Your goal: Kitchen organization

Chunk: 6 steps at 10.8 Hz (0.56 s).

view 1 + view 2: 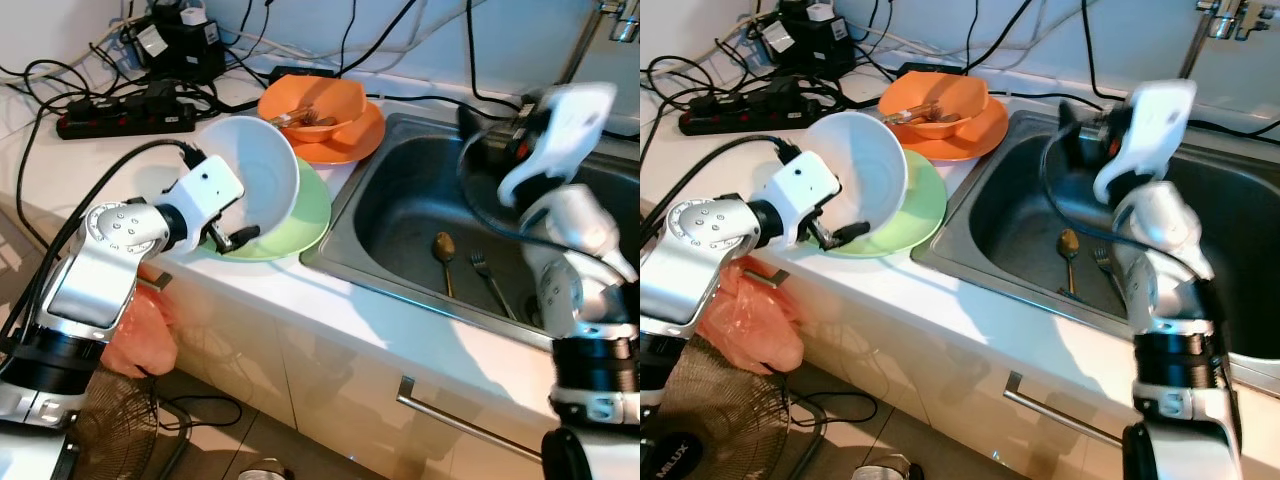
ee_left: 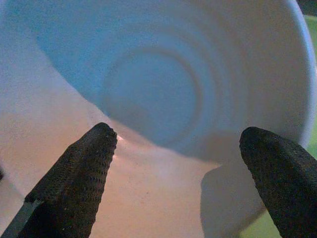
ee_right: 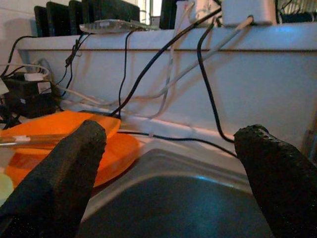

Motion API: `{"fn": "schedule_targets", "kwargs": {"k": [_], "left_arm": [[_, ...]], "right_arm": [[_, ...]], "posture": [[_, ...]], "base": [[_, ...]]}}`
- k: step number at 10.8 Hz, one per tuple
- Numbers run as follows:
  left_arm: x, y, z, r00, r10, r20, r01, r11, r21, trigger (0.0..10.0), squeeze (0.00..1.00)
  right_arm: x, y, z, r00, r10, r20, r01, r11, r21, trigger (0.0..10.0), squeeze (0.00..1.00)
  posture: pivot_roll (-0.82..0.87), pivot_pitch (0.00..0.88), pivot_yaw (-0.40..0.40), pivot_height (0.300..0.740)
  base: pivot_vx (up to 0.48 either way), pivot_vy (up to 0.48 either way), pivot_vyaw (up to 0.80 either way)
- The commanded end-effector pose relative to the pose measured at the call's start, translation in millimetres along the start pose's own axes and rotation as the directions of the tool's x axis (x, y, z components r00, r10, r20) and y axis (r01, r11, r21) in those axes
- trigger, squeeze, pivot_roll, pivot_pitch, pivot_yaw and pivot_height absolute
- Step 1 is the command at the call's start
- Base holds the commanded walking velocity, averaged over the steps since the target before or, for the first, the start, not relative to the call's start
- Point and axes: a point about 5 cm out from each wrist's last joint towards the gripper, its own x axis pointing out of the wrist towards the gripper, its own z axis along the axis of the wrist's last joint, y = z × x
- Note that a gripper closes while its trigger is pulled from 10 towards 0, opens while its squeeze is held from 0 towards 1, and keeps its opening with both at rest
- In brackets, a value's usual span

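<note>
So the left gripper (image 1: 232, 236) is down at the near rim of the white bowl (image 1: 255, 170), fingers spread wide with the bowl's inside right ahead of them in the wrist view; can't tell if either finger actually touches the rim. The bowl sits tilted on a green plate (image 1: 300, 215) just past the claw; further back there's an orange bowl (image 1: 312, 103) on an orange plate (image 1: 350, 140) with cutlery in it. The right gripper (image 3: 173, 183) is up over the sink (image 1: 400, 190), fingers wide apart, holding nothing; below it a spoon (image 1: 444, 250) and fork (image 1: 488, 278) lie on the sink bottom; a power strip (image 1: 125, 118) sits beyond the left claw.
</note>
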Motion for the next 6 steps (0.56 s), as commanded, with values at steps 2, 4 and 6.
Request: {"fn": "schedule_targets", "kwargs": {"k": [2,4,6], "left_arm": [[-1.7,10.9,4,1.0,0.026,0.012,-0.026,1.0,0.012,10.0,0.0],[-4.3,20.0,14,0.997,0.059,0.054,-0.061,0.998,0.029,10.0,0.0],[-7.3,22.8,26,0.993,0.065,0.098,-0.07,0.997,0.044,10.0,0.0]], "right_arm": [[-3.6,0.9,-1,1.0,0.009,-0.015,-0.008,1.0,0.022,10.0,0.0],[-4.0,1.6,0,1.0,0.013,-0.017,-0.012,0.999,0.03,10.0,0.0],[-3.0,2.8,2,1.0,0.017,-0.008,-0.017,0.999,0.038,10.0,0.0]], "posture": [[0.3,0.03,0.044,0.74],[0.3,0.03,0.042,0.74],[0.3,0.031,0.042,0.74]], "base": [[0.0,0.0,0.0],[0.0,0.0,0.0],[0.0,0.0,0.0]]}}
